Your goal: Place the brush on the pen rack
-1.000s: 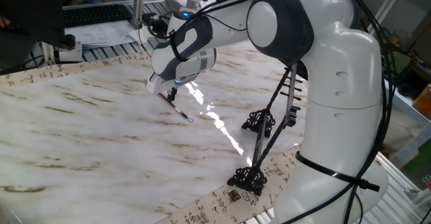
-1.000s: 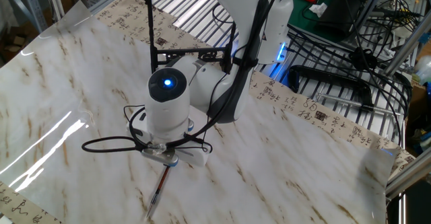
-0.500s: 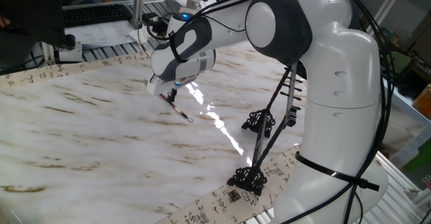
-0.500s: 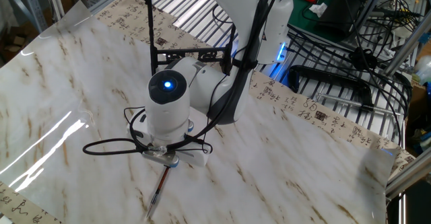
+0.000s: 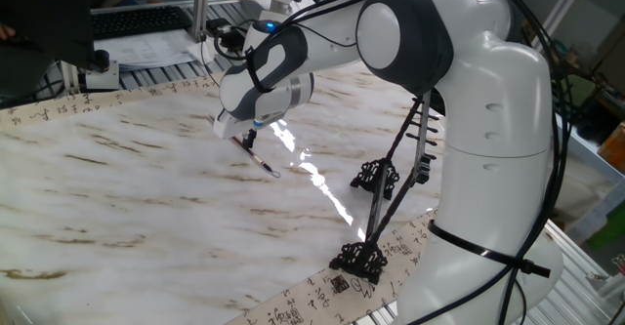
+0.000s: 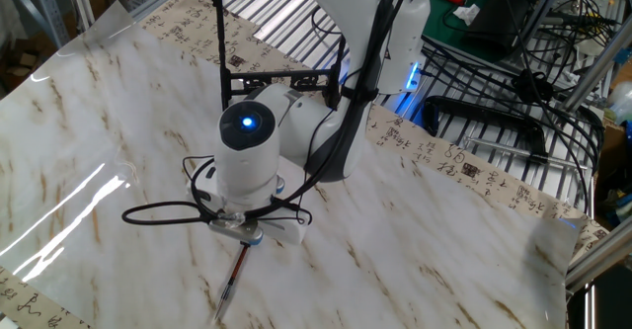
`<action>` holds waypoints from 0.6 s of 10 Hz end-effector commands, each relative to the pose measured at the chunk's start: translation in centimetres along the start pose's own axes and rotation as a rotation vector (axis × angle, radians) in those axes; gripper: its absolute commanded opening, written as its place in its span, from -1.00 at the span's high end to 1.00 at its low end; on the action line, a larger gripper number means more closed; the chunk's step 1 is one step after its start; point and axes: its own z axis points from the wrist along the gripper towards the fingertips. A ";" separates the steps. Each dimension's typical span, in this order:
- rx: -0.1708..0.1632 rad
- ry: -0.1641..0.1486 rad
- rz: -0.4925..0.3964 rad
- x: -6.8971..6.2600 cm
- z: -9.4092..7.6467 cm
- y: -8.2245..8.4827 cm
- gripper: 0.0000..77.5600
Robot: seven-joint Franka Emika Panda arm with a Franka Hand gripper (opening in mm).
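The brush (image 5: 260, 159) lies flat on the marble-patterned table, its loop end toward the front; in the other fixed view it (image 6: 231, 283) sticks out below the wrist. My gripper (image 5: 250, 136) points down at the brush, its dark fingers right at the shaft. The hand hides the fingertips in the other fixed view (image 6: 244, 236), so the grip cannot be judged. The pen rack (image 5: 375, 177), a black frame with scrolled feet and thin posts, stands to the right of the brush, partly behind my arm. It also shows in the other fixed view (image 6: 225, 42), behind the arm.
Strips of paper with calligraphy (image 5: 88, 105) run along the table's edges. A keyboard (image 5: 137, 21) and papers lie beyond the far edge. Black wire racks and cables (image 6: 513, 92) stand off the table. My white arm (image 5: 469, 120) takes up the right side.
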 end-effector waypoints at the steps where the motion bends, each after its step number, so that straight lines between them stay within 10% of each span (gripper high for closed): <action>1: 0.003 -0.005 0.004 -0.1 -0.1 0.0 1.00; 6: 0.004 -0.005 0.005 -0.1 -0.1 0.0 1.00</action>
